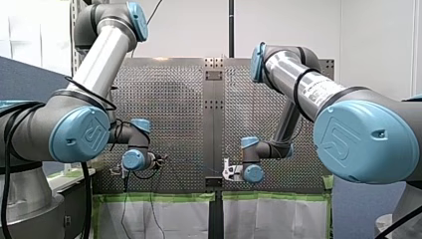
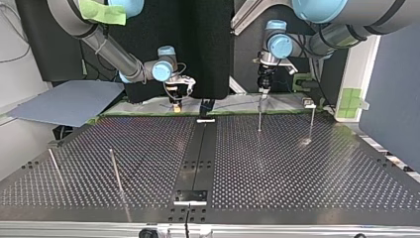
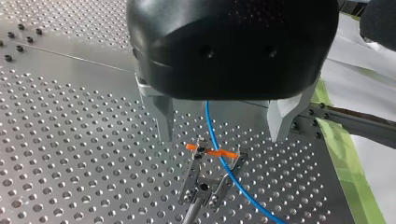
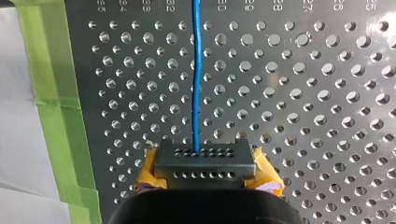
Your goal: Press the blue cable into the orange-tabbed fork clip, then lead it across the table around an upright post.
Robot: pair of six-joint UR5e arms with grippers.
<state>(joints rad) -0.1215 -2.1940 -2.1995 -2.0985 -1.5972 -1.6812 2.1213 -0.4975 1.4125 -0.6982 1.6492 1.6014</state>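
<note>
The blue cable (image 3: 211, 130) comes out from under my left gripper (image 3: 222, 137) and runs between its metal fingers (image 3: 163, 122), which stand open and apart from it. Just ahead of them the cable crosses the orange tab of the fork clip (image 3: 205, 179) and passes between the clip's two prongs. My right gripper (image 4: 201, 156) is shut on the black block at the end of the blue cable (image 4: 196, 74), which stretches straight ahead from its yellow pads (image 4: 149, 170). In the top view my left gripper (image 2: 263, 89) hangs over an upright post (image 2: 259, 118), and my right gripper (image 2: 176, 101) is at the left.
A second post (image 2: 312, 123) stands beside the first, and two more posts (image 2: 116, 171) rise at the top view's near left. Green tape (image 4: 51, 93) edges the perforated table (image 2: 297, 168). A blue sheet (image 2: 69, 101) lies off the table's far left corner.
</note>
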